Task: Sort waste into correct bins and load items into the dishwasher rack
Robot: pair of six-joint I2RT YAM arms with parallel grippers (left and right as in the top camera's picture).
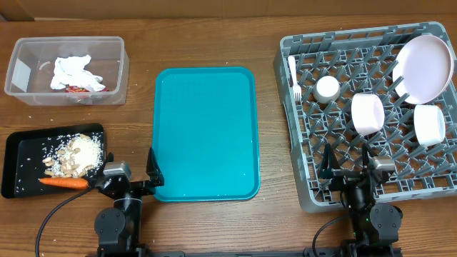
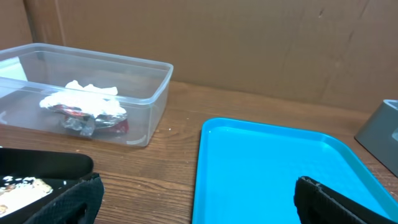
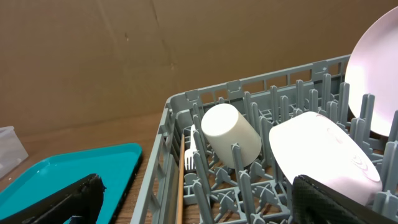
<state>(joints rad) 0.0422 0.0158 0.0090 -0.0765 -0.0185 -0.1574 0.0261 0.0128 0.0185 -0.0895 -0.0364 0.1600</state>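
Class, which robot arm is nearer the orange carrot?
Left. The left arm stands just right of the carrot; the right arm is far across the table, at the dishwasher rack's front edge.

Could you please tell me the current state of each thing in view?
clear tub: holds napkins and red wrapper
black tray: holds food scraps and carrot
teal tray: bare
rack: loaded with plate, two bowls, cup, fork
left tool: open
right tool: open
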